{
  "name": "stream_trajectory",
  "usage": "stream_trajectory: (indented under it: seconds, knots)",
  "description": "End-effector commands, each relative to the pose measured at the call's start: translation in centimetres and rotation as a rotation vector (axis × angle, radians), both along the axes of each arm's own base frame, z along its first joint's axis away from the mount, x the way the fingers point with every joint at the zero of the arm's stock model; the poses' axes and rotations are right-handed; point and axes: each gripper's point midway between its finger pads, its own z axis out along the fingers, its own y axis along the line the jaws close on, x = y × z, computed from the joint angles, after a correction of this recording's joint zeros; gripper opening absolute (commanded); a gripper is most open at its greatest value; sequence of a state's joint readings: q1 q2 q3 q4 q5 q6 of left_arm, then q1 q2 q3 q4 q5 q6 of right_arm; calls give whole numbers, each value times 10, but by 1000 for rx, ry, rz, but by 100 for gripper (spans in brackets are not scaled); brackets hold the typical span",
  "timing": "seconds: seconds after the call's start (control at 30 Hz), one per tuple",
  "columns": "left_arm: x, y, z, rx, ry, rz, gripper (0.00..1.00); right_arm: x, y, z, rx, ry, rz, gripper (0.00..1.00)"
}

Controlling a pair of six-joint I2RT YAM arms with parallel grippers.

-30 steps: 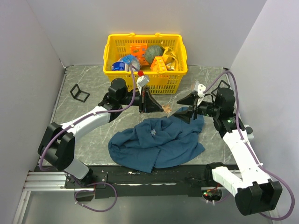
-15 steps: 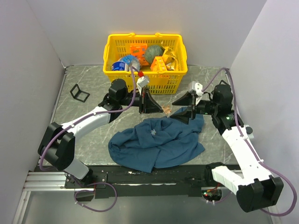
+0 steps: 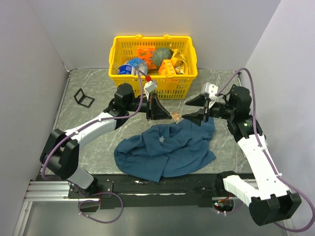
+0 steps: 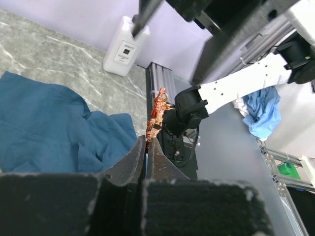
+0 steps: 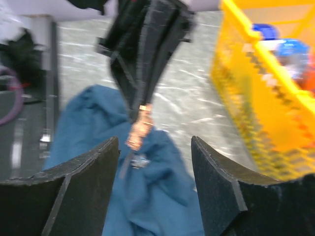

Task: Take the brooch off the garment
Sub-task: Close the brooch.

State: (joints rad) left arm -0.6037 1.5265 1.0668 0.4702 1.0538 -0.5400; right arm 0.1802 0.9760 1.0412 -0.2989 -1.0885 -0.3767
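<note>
Left jaws clamp the brooch (image 4: pixel 156 112) by its very end above the garment (image 3: pixel 165 150), right jaws open just beside it, so any bump could knock it loose.

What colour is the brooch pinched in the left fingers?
Orange-red brooch, clearest in the left wrist view.

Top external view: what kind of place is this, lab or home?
Likely a lab test cell, not a home: plain panel walls box in a marble-look table, a left arm and right arm are bolted at its near edge, and a yellow basket of mixed props sits at the back.
</note>
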Motion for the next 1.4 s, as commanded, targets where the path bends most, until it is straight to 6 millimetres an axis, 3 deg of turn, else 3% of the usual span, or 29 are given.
stream_trajectory:
  seconds: [0.0,0.03,0.2,0.43,0.87,1.37]
  knots:
    - [-22,5,22,-66,-33,-83,1,14,-18,10,-85,-130,-125,66]
    - [-25,6,30,-102,-67,-102,1,16,-21,4,-109,-114,-144,65]
    - [-44,10,29,-128,-8,-184,1,7,-26,-5,-161,-124,-133,64]
    - [-41,5,18,-114,19,-159,1,-17,-19,-23,-157,-62,-37,62]
    - [-38,-5,2,-83,60,-145,1,-32,10,-19,-116,-12,74,61]
    - [-39,-11,-4,-68,68,-160,1,-40,18,-21,-120,0,142,63]
